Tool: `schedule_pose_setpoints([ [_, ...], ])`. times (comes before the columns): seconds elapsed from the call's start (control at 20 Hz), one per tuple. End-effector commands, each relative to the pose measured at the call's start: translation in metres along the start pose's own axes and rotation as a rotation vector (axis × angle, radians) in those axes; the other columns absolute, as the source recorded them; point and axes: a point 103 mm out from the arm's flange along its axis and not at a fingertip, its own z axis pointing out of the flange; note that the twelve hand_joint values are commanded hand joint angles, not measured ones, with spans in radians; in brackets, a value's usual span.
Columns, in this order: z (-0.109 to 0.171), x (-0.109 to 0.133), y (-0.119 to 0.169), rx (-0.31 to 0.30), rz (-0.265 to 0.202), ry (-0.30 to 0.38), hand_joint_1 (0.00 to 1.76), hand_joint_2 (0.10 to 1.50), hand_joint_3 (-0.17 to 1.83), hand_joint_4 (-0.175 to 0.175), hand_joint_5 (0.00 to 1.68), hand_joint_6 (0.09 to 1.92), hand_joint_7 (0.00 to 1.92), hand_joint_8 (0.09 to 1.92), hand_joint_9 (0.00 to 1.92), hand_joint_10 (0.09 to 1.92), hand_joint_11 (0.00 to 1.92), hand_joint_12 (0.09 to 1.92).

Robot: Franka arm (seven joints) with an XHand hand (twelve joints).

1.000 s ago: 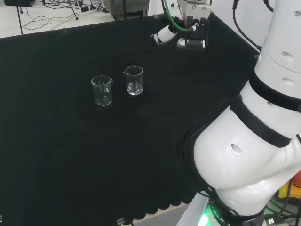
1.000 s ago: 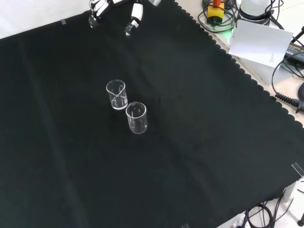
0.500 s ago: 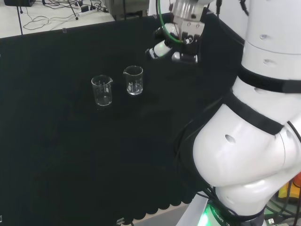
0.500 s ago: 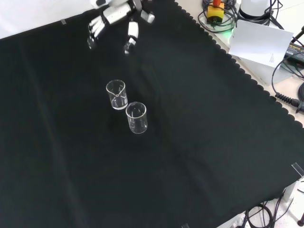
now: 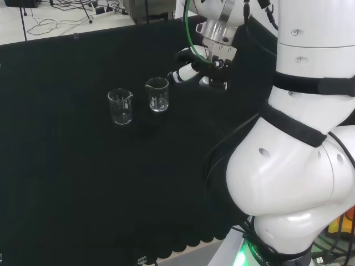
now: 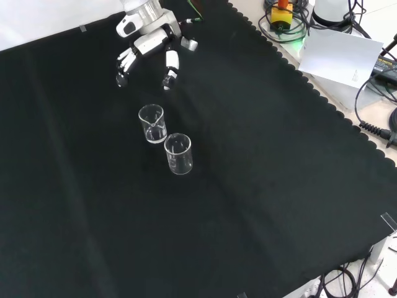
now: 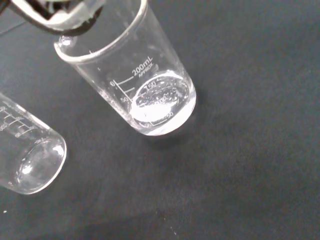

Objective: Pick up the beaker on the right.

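Two clear glass beakers stand upright on the black cloth. In the head view the right beaker (image 5: 157, 94), with a little clear liquid in it, is beside the empty left beaker (image 5: 120, 106). In the front view they are the upper beaker (image 6: 152, 123) and the lower beaker (image 6: 178, 153). The hand (image 6: 149, 46) hovers just beyond the upper beaker, open, its fingers spread and pointing down, touching nothing. The head view puts the hand (image 5: 192, 68) a little to the right of the right beaker. The wrist view looks down on the near beaker (image 7: 145, 85) and the other beaker (image 7: 30, 157).
The arm's white links (image 5: 299, 166) take up the right of the head view. Off the cloth's scalloped edge in the front view lie a white board (image 6: 341, 54) and cables (image 6: 378, 112). Bare black cloth (image 6: 260, 198) spreads around the beakers.
The hand has come down from the far edge of the cloth toward the right beaker, leftward in the head view and lower in the front view. The beakers have not moved.
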Motion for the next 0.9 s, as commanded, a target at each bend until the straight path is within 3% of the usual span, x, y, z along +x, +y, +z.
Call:
schedule_pose_setpoints([
  [0.05,0.014,-0.004,0.009,-0.003,-0.050,0.044,0.83,0.56,0.52,-0.030,0.43,0.09,0.24,0.60,0.41,0.62,0.00,1.38],
  [0.5,0.037,-0.010,0.023,0.006,-0.121,0.119,0.86,0.54,0.56,-0.030,0.45,0.09,0.26,0.60,0.42,0.60,0.00,1.37],
  [0.65,0.045,-0.015,0.027,0.005,-0.142,0.202,0.86,0.54,0.56,-0.030,0.45,0.09,0.26,0.61,0.42,0.60,0.00,1.36],
  [0.9,0.053,-0.017,0.031,0.003,-0.164,0.220,0.86,0.53,0.57,-0.030,0.47,0.09,0.29,0.62,0.42,0.59,0.00,1.35],
])
